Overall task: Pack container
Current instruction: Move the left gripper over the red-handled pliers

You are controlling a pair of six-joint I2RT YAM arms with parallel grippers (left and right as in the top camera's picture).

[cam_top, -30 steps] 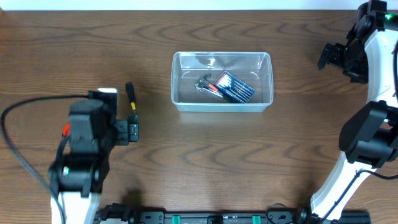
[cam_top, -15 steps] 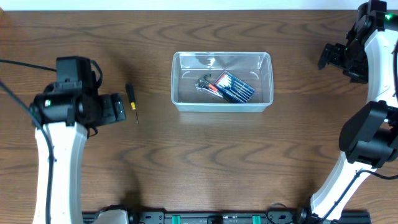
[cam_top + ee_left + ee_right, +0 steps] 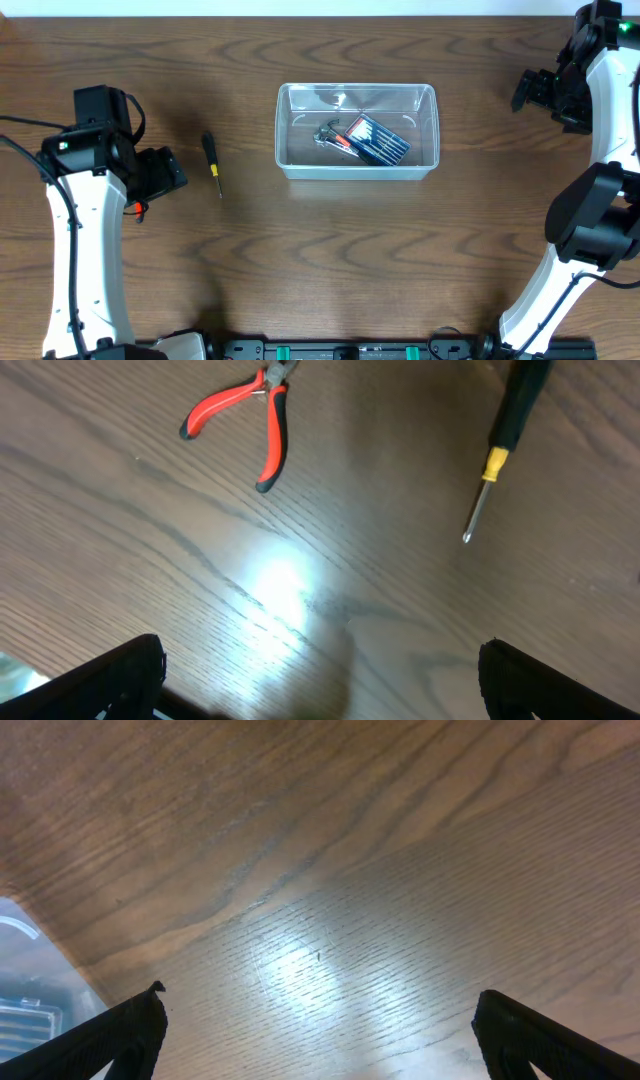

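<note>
A dark wood-grain table [image 3: 330,250] under bright glare.

Wooden table [image 3: 300,250] bears container [image 3: 283,130], screwdriver [image 3: 211,160], red pliers [image 3: 272,440].

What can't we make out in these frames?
Pliers: the left wrist view's top edge cuts off the head. Overhead, the left arm hides all but a red sliver.
Screwdriver: the left wrist view's top edge cuts off the handle end.
Container: its contents are too small overhead to identify. The right wrist view shows only a corner.
</note>
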